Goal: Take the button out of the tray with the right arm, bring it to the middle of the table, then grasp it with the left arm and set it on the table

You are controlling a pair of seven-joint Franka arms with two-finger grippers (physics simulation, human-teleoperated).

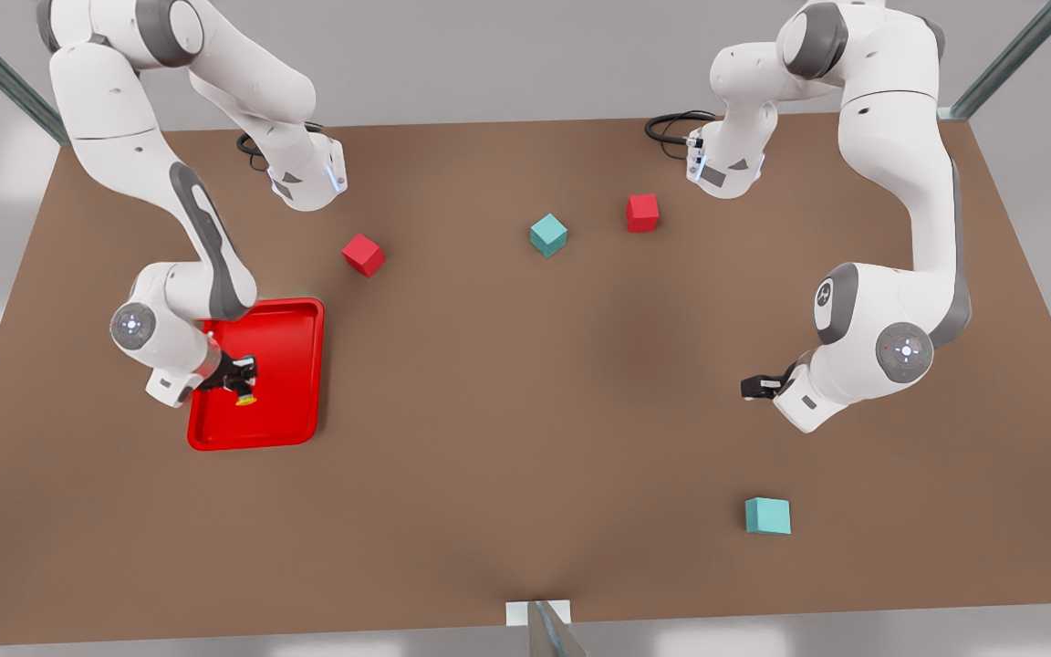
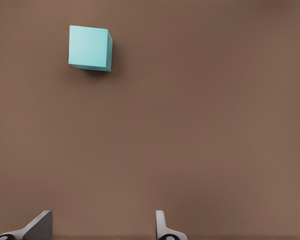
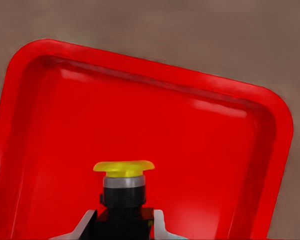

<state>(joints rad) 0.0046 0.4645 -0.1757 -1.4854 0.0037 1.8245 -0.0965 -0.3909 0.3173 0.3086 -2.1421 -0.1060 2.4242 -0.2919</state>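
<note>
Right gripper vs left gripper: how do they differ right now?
The right gripper sits over the glossy red rectangular tray, fingers shut on the yellow-capped push-button. The left gripper hangs over the bare matte brown table, fingers open and empty, near a teal cube. Both are black two-finger grippers on white arms.

Two arms, same build — glossy white rounded shells with grey bands at the joints. The right arm [image 1: 161,173] carries a long grey stripe down its forearm and a grey round cap with a ring of small pale dots at the wrist. The left arm [image 1: 900,182] shows a matching grey disc with a small red mark. Black cables loop near both bases. Right gripper [image 1: 243,372] and left gripper [image 1: 756,387] are black — fingertips [image 2: 37,226] look pale grey up close.
</note>
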